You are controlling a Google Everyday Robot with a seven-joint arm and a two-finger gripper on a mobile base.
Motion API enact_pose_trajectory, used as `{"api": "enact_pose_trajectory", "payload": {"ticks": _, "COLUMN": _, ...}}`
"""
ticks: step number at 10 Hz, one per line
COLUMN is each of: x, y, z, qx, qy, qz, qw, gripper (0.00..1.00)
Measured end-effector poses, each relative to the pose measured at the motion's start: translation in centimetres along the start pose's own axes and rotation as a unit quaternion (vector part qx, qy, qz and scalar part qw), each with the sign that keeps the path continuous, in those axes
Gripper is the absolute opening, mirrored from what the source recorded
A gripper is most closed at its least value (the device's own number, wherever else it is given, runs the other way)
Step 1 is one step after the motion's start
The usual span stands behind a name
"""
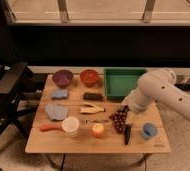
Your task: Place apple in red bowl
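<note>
The apple (97,130), small and yellow-orange, sits near the table's front edge, right of the white cup (70,126). The red bowl (89,77) stands at the back of the table, right of the purple bowl (63,77). My gripper (125,108) hangs from the white arm (160,92) at the right, high above the dark grape cluster (119,120), to the right of the apple and apart from it.
A green bin (123,81) stands at the back right. On the wooden table (48,145) lie a blue sponge (59,94), a dark bar (92,96), a grey-blue plate (55,111), a banana (92,108), an orange tool (50,128), a black utensil (127,134) and a blue cup (149,130). A black chair (5,90) stands left.
</note>
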Motion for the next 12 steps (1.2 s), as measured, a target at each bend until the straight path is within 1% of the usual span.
{"api": "enact_pose_trajectory", "payload": {"ticks": 4, "x": 0.0, "y": 0.0, "z": 0.1, "qx": -0.001, "qy": -0.001, "qz": 0.0, "qw": 1.0, "gripper": 0.65}}
{"api": "enact_pose_trajectory", "payload": {"ticks": 5, "x": -0.2, "y": 0.2, "z": 0.1, "qx": -0.002, "qy": -0.007, "qz": -0.006, "qw": 1.0, "gripper": 0.65}}
{"api": "enact_pose_trajectory", "payload": {"ticks": 6, "x": -0.8, "y": 0.4, "z": 0.3, "qx": -0.001, "qy": -0.015, "qz": -0.023, "qw": 0.9996, "gripper": 0.65}}
{"api": "enact_pose_trajectory", "payload": {"ticks": 7, "x": -1.7, "y": 0.5, "z": 0.5, "qx": -0.003, "qy": -0.022, "qz": -0.038, "qw": 0.999, "gripper": 0.65}}
{"api": "enact_pose_trajectory", "payload": {"ticks": 8, "x": -3.6, "y": 0.7, "z": 1.3, "qx": -0.005, "qy": -0.032, "qz": -0.059, "qw": 0.9977, "gripper": 0.65}}
{"api": "enact_pose_trajectory", "payload": {"ticks": 10, "x": -7.4, "y": 1.2, "z": 3.1, "qx": -0.007, "qy": -0.053, "qz": -0.093, "qw": 0.9943, "gripper": 0.65}}
{"api": "enact_pose_trajectory", "payload": {"ticks": 12, "x": -10.2, "y": 1.8, "z": 5.0, "qx": -0.003, "qy": -0.067, "qz": -0.118, "qw": 0.9908, "gripper": 0.65}}
